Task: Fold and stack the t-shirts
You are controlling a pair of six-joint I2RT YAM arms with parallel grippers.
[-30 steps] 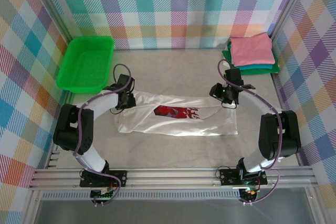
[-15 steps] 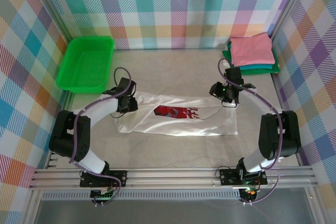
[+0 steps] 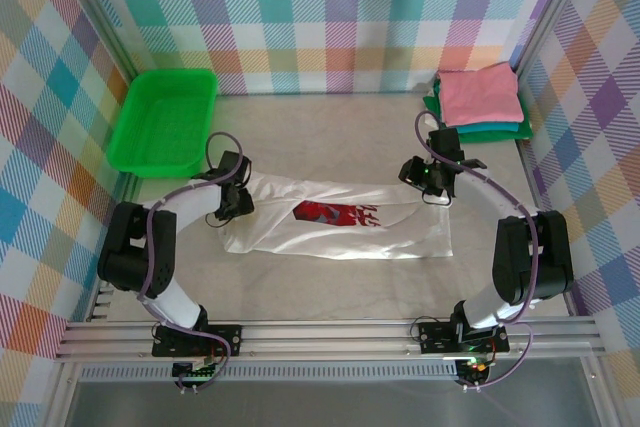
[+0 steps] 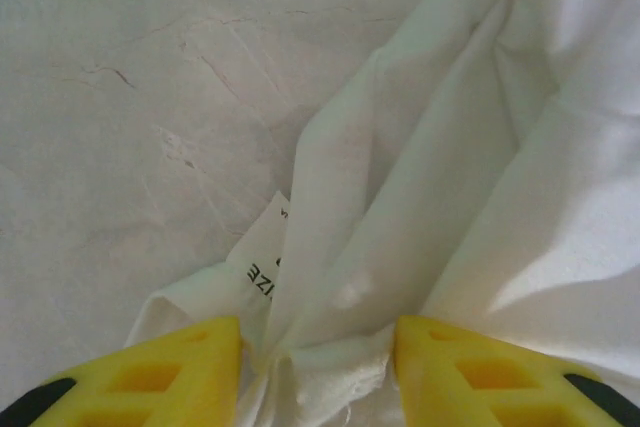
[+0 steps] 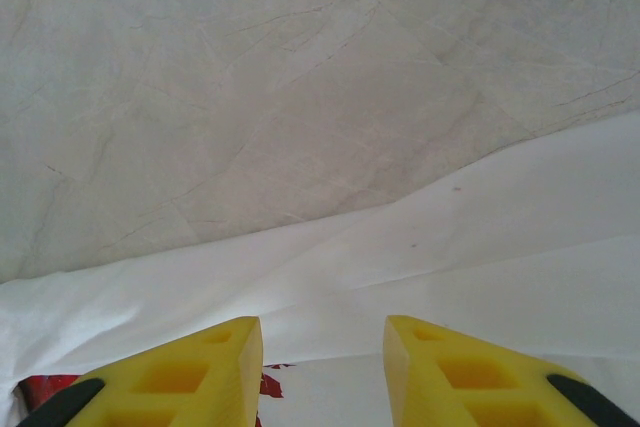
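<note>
Plaid-walled cell, pale grey tabletop (image 3: 330, 137): white printed cloth t-shirt (image 3: 340, 232) lies folded lengthwise mid-table.
Left gripper (image 4: 318, 332) straddles the shirt's bunched left end, jaws half apart, closing to grip the cloth; its arm has shifted slightly. The right gripper (image 5: 322, 332), half-open and empty, hovers unmoved over the far edge.

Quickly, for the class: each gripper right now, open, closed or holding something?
Left gripper: open, white t-shirt cloth between its fingers, not pinched.
Right gripper: open over the white t-shirt, holding nothing.
</note>
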